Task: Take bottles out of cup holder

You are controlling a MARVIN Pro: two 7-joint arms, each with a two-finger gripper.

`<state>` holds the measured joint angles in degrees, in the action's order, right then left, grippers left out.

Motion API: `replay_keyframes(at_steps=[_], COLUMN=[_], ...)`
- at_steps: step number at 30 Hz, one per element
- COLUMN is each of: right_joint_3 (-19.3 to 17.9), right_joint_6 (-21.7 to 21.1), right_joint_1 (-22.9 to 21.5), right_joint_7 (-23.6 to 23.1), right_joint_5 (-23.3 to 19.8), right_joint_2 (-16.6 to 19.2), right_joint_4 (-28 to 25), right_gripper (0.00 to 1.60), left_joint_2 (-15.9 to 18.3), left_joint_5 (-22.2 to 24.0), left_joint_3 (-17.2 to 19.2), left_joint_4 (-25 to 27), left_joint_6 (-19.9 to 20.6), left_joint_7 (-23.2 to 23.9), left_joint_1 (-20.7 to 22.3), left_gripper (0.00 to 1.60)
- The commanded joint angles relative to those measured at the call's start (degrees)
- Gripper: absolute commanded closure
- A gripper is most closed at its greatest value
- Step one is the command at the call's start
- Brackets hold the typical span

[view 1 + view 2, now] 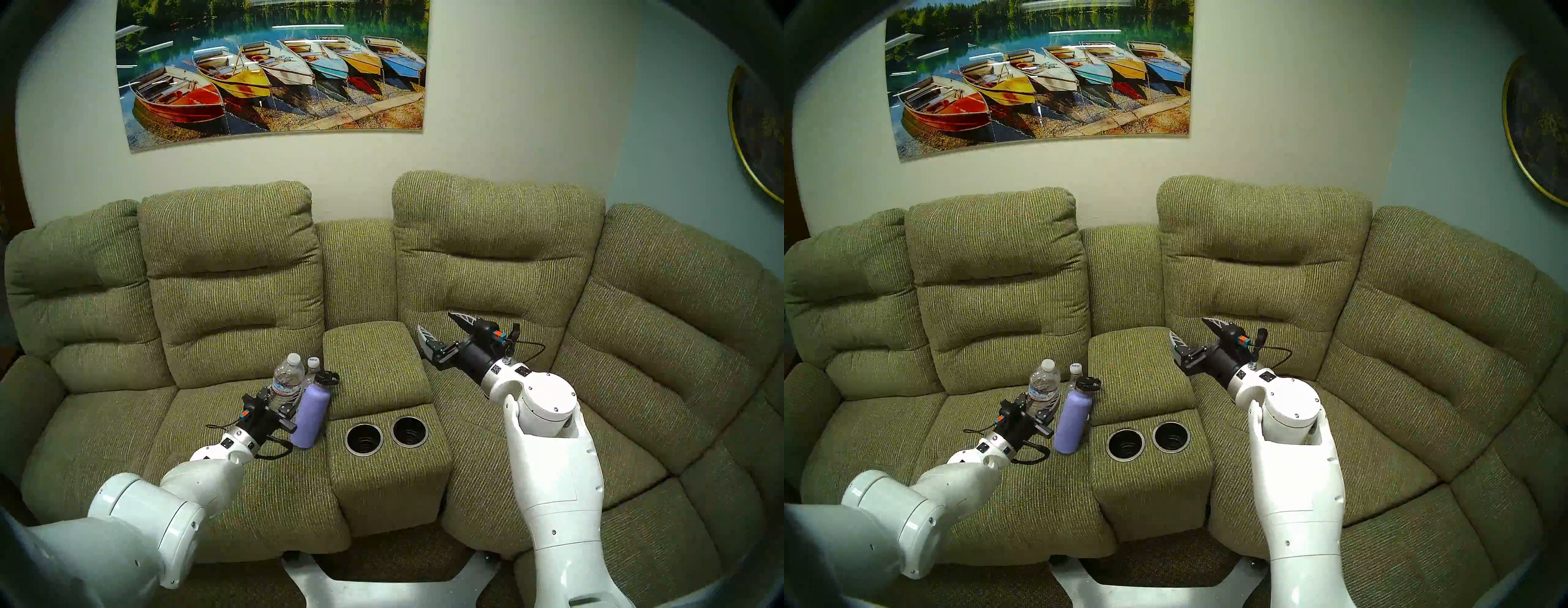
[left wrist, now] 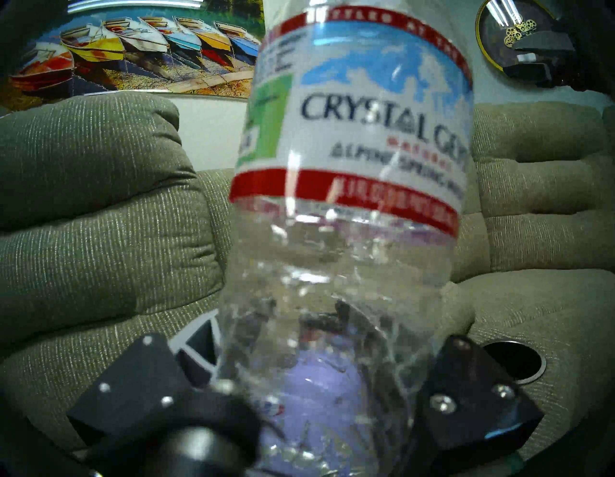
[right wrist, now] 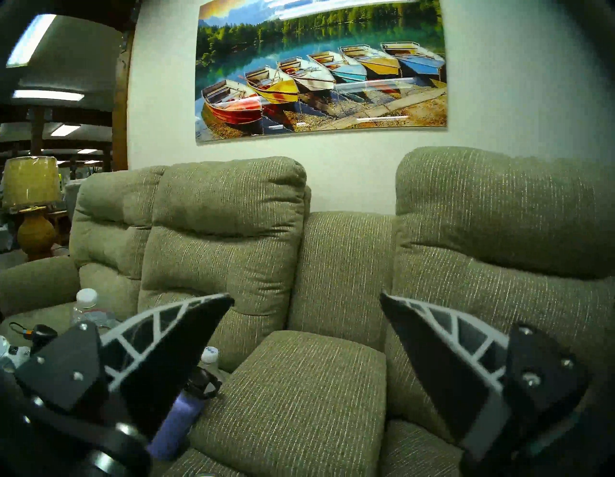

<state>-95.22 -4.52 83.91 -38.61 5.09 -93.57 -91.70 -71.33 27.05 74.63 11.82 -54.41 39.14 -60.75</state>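
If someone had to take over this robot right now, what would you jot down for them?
Left hand: shut on the tall labelled bottle, over the left seat cushion.
Right hand: open, empty, in the air by the console's right side.
Lavender flask and small white-capped bottle: upright on that cushion, beside the console.
Cup holder: both wells empty, so the removal looks done.
Left to do: probably set the labelled bottle down and let go.
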Motion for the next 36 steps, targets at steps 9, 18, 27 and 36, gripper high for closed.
replay_keyframes(at_steps=[9,18,27,36], right_joint_3=[0.25,-0.26,-0.87,-1.39], right_joint_6=[0.79,0.59,0.57,0.68], right_joint_1=[-1.13,-0.94,-0.94,-0.81], right_joint_7=[-0.69,-1.14,-1.56,-1.99], right_joint_5=[-0.57,-0.53,-0.38,-0.24], right_joint_2=[-0.08,0.01,-0.04,-0.12], right_joint_4=[-0.83,-1.42,-1.69,-2.42], right_gripper=[0.0,0.0,0.0,0.0], left_joint_2=[0.25,-0.66,-1.13,-2.58], left_joint_5=[-5.2,-8.26,-11.44,-14.58], left_joint_3=[-2.21,-4.77,-7.59,-10.48], left_joint_4=[-5.27,-6.09,-6.09,-5.94], left_joint_6=[0.63,2.4,4.75,6.46], left_joint_7=[-14.71,-20.03,-22.0,-22.83], left_joint_1=[1.95,0.62,-1.16,-2.26], left_gripper=[1.6,1.6,1.6,1.6])
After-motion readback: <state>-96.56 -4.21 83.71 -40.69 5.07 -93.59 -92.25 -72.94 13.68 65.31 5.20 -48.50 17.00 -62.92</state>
